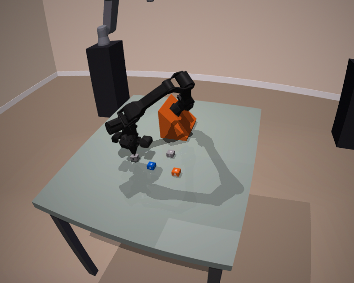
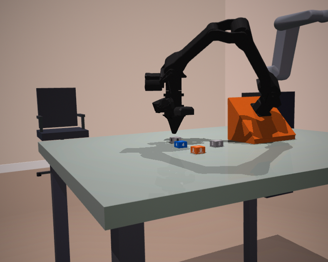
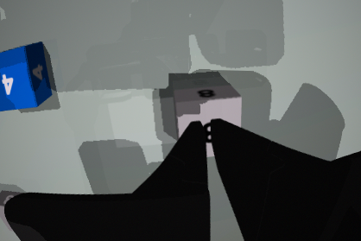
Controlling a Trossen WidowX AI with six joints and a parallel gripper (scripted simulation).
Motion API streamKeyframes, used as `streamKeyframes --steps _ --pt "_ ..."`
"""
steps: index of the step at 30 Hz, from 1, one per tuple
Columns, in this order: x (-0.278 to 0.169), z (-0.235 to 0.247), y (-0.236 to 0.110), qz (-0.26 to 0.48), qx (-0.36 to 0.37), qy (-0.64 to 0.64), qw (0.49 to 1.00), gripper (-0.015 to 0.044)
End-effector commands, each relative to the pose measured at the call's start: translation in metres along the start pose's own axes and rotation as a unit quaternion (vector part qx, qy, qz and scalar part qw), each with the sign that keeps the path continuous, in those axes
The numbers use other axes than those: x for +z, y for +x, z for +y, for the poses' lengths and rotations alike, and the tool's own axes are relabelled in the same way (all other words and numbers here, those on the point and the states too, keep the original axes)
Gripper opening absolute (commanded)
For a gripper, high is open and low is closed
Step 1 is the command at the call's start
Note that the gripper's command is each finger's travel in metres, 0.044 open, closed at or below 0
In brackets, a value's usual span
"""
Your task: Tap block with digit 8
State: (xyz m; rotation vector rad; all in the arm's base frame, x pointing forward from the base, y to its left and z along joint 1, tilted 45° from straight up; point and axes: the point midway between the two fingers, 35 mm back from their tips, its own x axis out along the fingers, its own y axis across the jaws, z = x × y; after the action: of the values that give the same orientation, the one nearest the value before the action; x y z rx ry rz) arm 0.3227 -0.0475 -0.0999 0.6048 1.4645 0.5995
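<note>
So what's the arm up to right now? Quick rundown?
Gripper shut, tips together just above the pale grey block, holding nothing. Block flat on the table. Blue 4 block beside it, apart; nothing in the way.

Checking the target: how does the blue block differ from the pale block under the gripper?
The blue block is blue; the pale block is light grey. The blue block shows a 4; the pale block's digit is an 8. The shut gripper hangs over the pale block, not the blue block. Both are small cubes.

"4" on blue block (image 2: 180,144); "3" on grey block (image 2: 216,143).
</note>
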Motion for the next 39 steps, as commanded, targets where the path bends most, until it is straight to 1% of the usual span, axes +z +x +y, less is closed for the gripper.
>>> streamKeyframes --steps 1,7,14,17,21,23,24,29,35,36,39 --pt "-0.004 0.001 0.009 0.004 0.004 0.007 1.0 0.002" --pt "-0.004 0.001 0.018 0.004 0.005 0.007 1.0 0.002" --pt "-0.004 0.001 0.019 0.004 0.005 0.007 1.0 0.002" --pt "-0.003 0.001 -0.007 0.004 0.004 0.006 1.0 0.002" --pt "-0.004 0.001 -0.011 0.004 0.004 0.007 1.0 0.002" --pt "-0.001 0.011 -0.015 0.004 0.003 0.007 1.0 0.0072" --pt "0.002 0.024 -0.02 0.004 0.001 0.008 1.0 0.0099" --pt "0.009 0.104 -0.048 0.004 -0.004 0.009 1.0 0.023" --pt "-0.01 0.199 -0.073 0.003 -0.003 0.01 1.0 0.0387" --pt "-0.017 0.214 -0.076 0.003 -0.002 0.01 1.0 0.04" --pt "-0.039 0.257 -0.086 0.004 0.002 0.01 1.0 0.04"
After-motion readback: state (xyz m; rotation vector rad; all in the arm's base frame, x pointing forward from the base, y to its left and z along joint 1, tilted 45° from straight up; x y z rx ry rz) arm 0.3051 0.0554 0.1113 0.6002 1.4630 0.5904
